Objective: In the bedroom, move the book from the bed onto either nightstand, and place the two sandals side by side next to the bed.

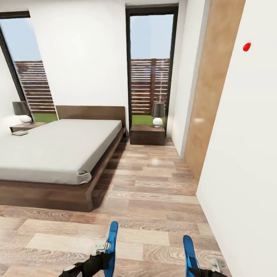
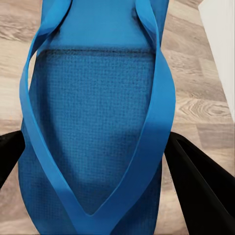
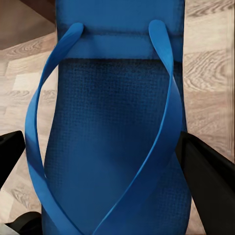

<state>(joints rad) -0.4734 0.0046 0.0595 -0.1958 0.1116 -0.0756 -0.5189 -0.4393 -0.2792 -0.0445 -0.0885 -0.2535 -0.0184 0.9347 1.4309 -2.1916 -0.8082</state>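
Each blue sandal is clamped edge-up in a tool low over the plank floor: the left sandal in the left tool, the right sandal in the right tool. Both arms reach forward, low. Ahead left lies the bed; the book rests on its far left edge, and a nightstand stands right of the headboard.

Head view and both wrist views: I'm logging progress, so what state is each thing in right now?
Left sandal: held off the floor in the left tool.
Right sandal: held off the floor in the right tool.
Bed: book still on the mattress.
Nightstand: drawers shut, lamp on top.
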